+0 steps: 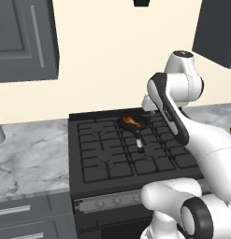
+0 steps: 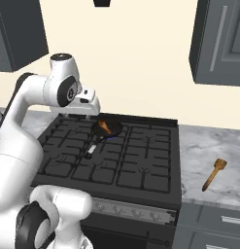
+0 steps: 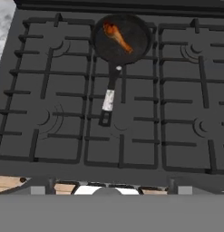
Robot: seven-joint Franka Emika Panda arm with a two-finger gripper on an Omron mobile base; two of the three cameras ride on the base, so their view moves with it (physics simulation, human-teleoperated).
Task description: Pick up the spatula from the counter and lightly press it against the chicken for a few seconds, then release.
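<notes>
Pincer [image 2: 88, 115] hovers over the stove [image 2: 141, 168], holding no spatula [image 2: 214, 174]; its opening cannot be told. Chicken [image 2: 105, 127] waits in the pan [image 2: 115, 129]; spatula comes first.

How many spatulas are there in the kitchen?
1. The spatula lies on the marble counter to the right of the stove, apart from the pan. Parts of the counter are blocked from sight, so another could be hidden.
</notes>
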